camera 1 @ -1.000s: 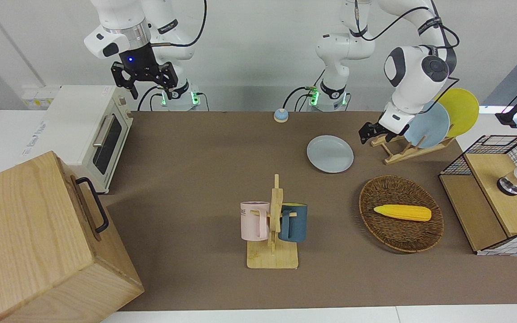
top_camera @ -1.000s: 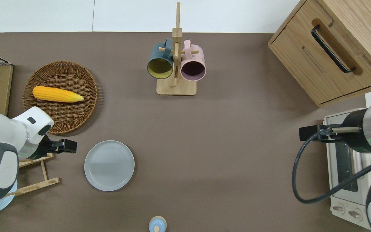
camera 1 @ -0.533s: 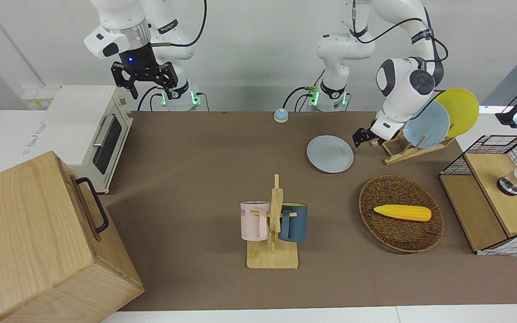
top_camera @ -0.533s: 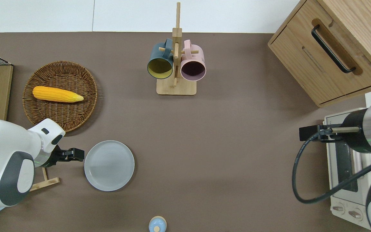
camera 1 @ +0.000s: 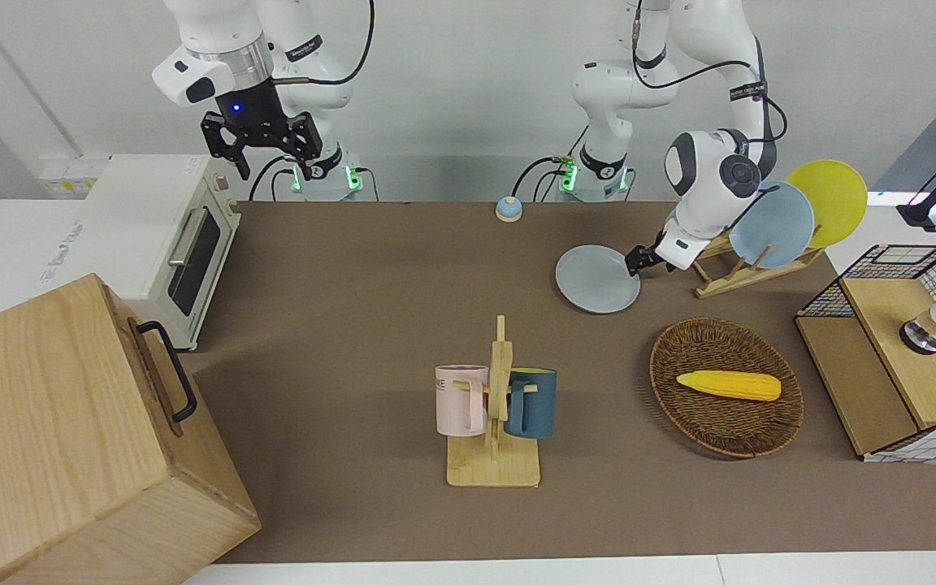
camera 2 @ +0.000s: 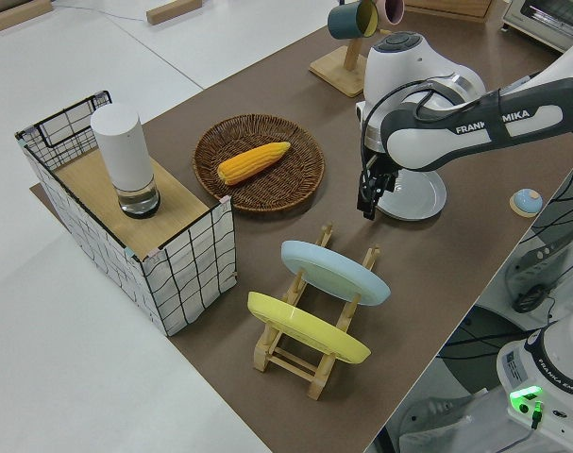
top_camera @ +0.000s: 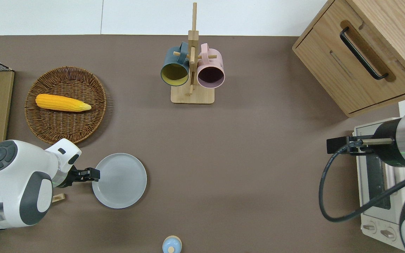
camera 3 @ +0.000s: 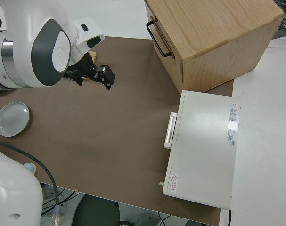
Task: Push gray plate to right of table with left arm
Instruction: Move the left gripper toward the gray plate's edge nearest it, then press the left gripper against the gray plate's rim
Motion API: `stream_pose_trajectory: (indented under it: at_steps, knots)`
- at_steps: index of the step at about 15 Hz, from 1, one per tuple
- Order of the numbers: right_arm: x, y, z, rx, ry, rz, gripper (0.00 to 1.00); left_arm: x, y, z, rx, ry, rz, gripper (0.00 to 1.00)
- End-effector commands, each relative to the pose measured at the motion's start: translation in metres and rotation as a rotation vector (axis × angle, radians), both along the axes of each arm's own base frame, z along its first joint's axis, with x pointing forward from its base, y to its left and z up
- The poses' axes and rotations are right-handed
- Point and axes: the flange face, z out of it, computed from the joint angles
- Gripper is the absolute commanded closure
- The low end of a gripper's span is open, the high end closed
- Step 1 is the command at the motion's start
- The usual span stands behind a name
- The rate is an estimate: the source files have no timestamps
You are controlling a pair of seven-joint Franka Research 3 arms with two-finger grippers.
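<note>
Left pincer (top_camera: 95, 174) low at the rim of the gray plate (top_camera: 120, 180), on the plate's edge toward the left arm's end of the worktop (top_camera: 244, 168). In the overhead view the pincer meets the rim at about 9 o'clock on the plate, so the plate lies at 3 o'clock from it. Fingers are wide open; touching or just beside the rim, cannot tell which. Plate lies flat, nearer the robots than the wicker basket (top_camera: 65, 105). Plate is round, no long axis to align. Judgement: push line runs toward 3 o'clock, open worktop ahead. Right arm parked; its pincer (camera 1: 261, 142) spread.
</note>
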Motion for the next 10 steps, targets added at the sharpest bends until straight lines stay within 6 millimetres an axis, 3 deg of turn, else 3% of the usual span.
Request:
stream_pose_trajectory:
  at_steps: [1, 4, 8, 10]
  knots:
    - [-0.008, 0.000, 0.000, 0.009, 0.005, -0.020, 0.005, -0.013, -0.002, -0.025, -0.016, -0.008, 0.039, 0.09]
    - [-0.008, 0.000, 0.000, 0.009, 0.003, -0.020, 0.005, -0.021, -0.005, -0.038, -0.031, -0.014, 0.057, 0.26]
    - [-0.008, 0.000, 0.000, 0.009, 0.003, -0.020, 0.005, -0.022, -0.008, -0.037, -0.044, -0.013, 0.067, 0.57]
    - [-0.008, 0.000, 0.000, 0.009, 0.003, -0.020, 0.005, -0.022, -0.008, -0.037, -0.046, -0.013, 0.070, 0.68]
